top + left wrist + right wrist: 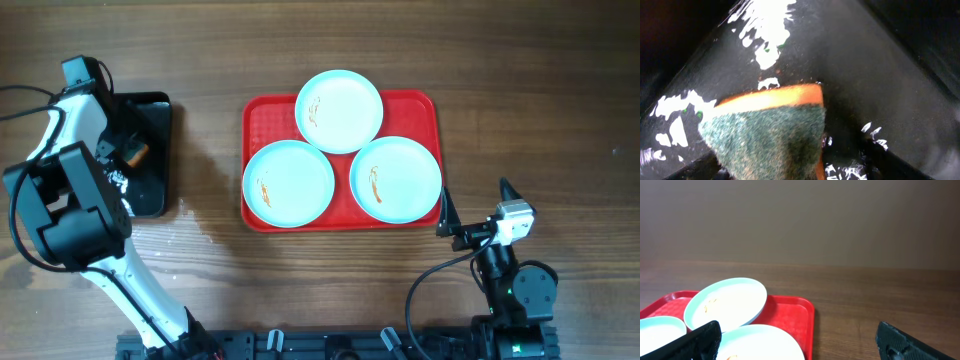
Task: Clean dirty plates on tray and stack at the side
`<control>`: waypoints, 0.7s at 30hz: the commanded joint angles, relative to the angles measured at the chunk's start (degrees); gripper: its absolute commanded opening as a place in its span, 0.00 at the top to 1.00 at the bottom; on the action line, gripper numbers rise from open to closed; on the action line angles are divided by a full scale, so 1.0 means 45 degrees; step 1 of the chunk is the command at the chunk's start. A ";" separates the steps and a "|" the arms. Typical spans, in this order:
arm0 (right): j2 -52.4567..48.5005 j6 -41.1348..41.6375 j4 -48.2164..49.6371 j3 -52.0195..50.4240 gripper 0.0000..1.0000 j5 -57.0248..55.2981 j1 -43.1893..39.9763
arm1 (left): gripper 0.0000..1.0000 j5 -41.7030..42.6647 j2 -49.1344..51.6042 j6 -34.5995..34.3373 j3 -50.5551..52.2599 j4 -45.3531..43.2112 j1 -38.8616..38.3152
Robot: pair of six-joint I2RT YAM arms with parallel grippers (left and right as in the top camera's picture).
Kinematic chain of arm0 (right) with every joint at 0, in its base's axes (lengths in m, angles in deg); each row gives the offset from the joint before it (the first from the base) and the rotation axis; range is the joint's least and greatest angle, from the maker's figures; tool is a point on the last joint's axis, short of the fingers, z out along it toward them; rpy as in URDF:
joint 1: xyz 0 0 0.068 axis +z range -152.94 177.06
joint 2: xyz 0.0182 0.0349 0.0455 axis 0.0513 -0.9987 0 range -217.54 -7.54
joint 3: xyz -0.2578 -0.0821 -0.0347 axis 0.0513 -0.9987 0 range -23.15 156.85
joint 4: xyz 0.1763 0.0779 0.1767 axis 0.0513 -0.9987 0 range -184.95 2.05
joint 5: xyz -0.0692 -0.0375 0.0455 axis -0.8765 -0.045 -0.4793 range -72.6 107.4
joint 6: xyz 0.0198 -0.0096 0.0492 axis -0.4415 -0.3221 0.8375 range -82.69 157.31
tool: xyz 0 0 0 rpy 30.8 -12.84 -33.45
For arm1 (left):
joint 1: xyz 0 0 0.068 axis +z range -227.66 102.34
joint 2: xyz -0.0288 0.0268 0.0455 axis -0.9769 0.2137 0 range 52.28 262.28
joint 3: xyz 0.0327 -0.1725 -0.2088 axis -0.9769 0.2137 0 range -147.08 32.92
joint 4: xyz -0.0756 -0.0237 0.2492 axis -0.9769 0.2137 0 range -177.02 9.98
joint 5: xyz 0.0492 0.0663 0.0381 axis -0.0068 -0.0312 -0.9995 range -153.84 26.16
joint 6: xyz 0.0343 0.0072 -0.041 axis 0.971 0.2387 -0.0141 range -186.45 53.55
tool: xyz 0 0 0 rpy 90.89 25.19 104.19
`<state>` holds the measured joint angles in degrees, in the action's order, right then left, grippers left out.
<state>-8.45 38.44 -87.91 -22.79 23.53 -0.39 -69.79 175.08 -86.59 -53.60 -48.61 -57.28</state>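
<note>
Three pale plates lie on the red tray (418, 112): a back plate (339, 110), a front-left plate (288, 183) and a front-right plate (396, 178), each with a small orange smear. My left gripper (126, 150) is down in the black tray (150, 195). In the left wrist view its fingers (785, 167) straddle an orange sponge with a green scouring face (765, 130), with a gap on the right side. My right gripper (475, 205) is open and empty, just right of the red tray's front corner. The right wrist view shows the plates (725, 302) (760, 342) ahead of the fingers (797, 332).
The black tray is wet and glossy inside (865, 65). Water drops mark the wooden table (200, 240) in front of it. Bare wood lies to the right of the red tray (865, 310).
</note>
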 commanded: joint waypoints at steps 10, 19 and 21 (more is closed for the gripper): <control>0.0024 -0.0219 0.0053 -0.0015 0.00 -0.0146 -0.0058 | 0.96 0.0024 -0.0534 0.0039 0.0058 0.0539 0.0034; 0.0024 -0.0219 0.0053 -0.0015 0.00 -0.0146 -0.0058 | 0.96 0.0034 -0.2696 0.0039 0.0058 0.0894 0.0029; 0.0024 -0.0214 0.0053 -0.0015 0.00 -0.0146 -0.0058 | 0.96 0.0199 -0.3293 0.0039 0.0058 0.0860 0.0029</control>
<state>-8.45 38.44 -87.91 -22.79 23.53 -0.39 -69.92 166.69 -86.48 -53.43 -44.59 -57.24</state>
